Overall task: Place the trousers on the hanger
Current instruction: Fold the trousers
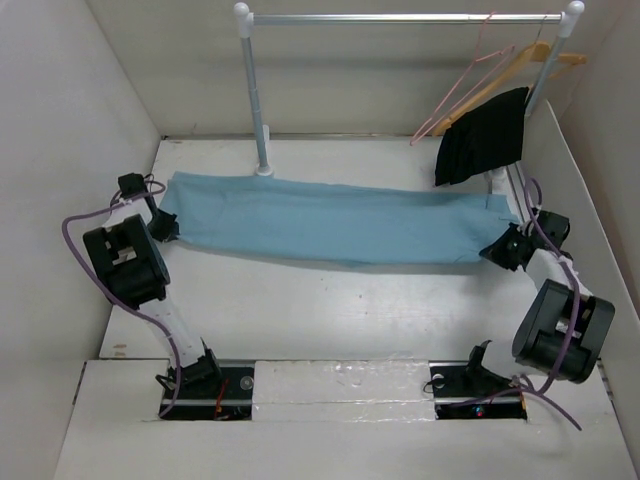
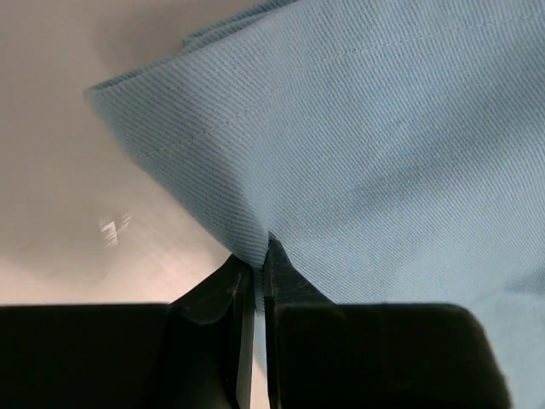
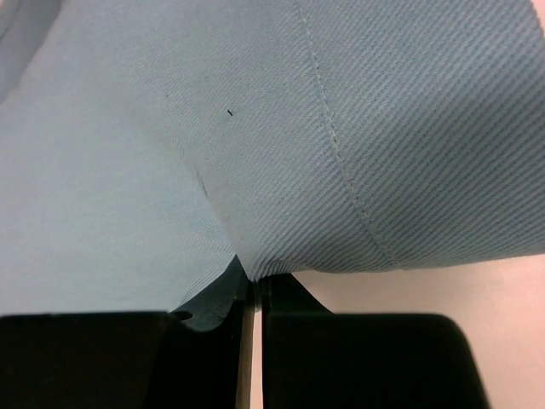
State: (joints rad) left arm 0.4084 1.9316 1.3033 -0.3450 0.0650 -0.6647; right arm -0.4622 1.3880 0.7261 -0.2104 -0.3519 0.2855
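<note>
With the left tool (image 1: 166, 226) and right tool (image 1: 499, 248) each clamped on an end of the trousers (image 1: 330, 225), the thin cloth could slip free if they pull apart.

Top view: we look down from above and behind the arm bases (image 1: 200, 385), whole table (image 1: 300, 310) in frame. Wrist views: we sit close on the trousers (image 2: 383, 128), fingers (image 2: 213, 298) bottom centre. All three share that cloth.

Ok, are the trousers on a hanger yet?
No, the trousers are stretched between the left gripper and the right gripper, apart from the wooden hanger on the rail.
</note>
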